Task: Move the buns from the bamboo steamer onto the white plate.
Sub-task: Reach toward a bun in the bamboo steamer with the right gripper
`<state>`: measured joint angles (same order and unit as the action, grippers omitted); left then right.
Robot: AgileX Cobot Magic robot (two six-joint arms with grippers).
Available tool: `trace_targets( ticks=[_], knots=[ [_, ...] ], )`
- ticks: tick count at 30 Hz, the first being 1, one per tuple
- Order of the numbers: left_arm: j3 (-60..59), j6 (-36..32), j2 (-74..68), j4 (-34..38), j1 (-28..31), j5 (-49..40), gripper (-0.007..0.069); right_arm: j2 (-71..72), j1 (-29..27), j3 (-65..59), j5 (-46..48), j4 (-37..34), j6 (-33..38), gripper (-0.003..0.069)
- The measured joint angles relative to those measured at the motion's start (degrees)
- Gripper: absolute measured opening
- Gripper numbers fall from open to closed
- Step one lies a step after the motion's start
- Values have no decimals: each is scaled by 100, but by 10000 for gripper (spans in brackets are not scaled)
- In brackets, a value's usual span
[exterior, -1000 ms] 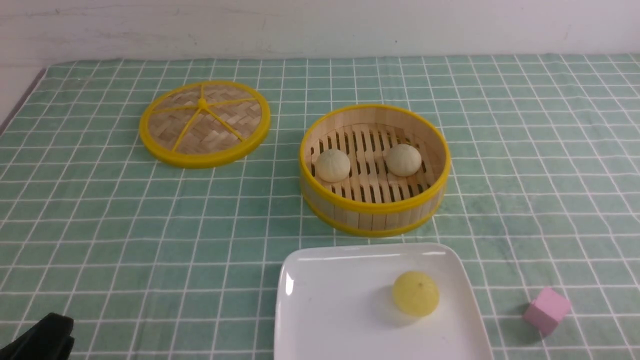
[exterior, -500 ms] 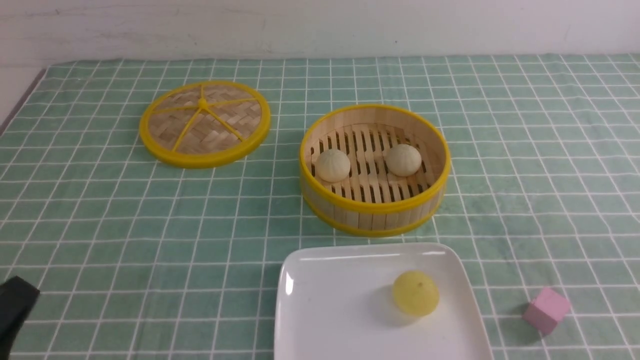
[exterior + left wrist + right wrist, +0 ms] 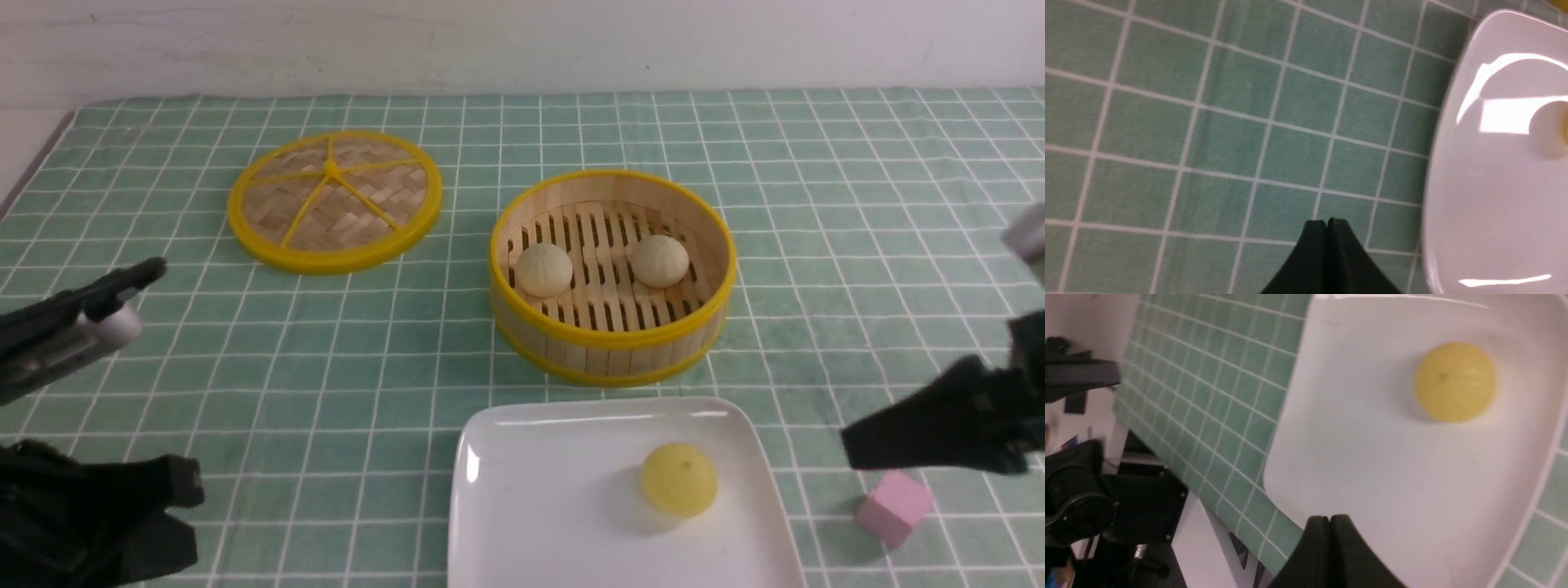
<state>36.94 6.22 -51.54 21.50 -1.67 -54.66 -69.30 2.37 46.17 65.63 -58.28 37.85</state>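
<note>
Brings the left gripper (image 3: 1327, 223) much further into the front view than in the earlier frame, nearer the robot and off to the left of the bamboo steamer (image 3: 608, 359). Also brings in the right gripper (image 3: 1329, 518), out of that view before, now nearer the robot and to the right of the steamer. Leaves both buns (image 3: 544, 270) where they were: inside the steamer, apart on the slats, one toward its left wall, one toward its right. Keeps the white plate (image 3: 555, 523) just on the robot's side of the steamer, with the yellow bun (image 3: 679, 480) already on it.

Shows both claws clenched, tips together, with nothing between them. Seems to be at the approach, before any pick, with neither bun yet moved across.

Calls next, most likely, for lifting one claw over the steamer's rim, spreading the fingers, and coming down from above around the nearest bun. Needs clearance from the steamer's tall wall, and a gentle squeeze, since soft dough could dent or roll. Then asks for a carry back toward the robot from the steamer, setting down clear of the yellow bun.
</note>
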Motion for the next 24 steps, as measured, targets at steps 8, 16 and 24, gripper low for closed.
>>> trace_targets(
  ticks=[8,16,24],
  knots=[
    [167,-437,-497,562,0,232,13,-2176,1577,1990,-1409,1363,-824,38],
    [167,-441,-508,580,0,272,26,-4355,1929,4703,-1923,4697,-3320,311],
    [167,-460,-508,580,0,282,38,-5389,1929,5855,-1997,5828,-4106,392]
  ],
)
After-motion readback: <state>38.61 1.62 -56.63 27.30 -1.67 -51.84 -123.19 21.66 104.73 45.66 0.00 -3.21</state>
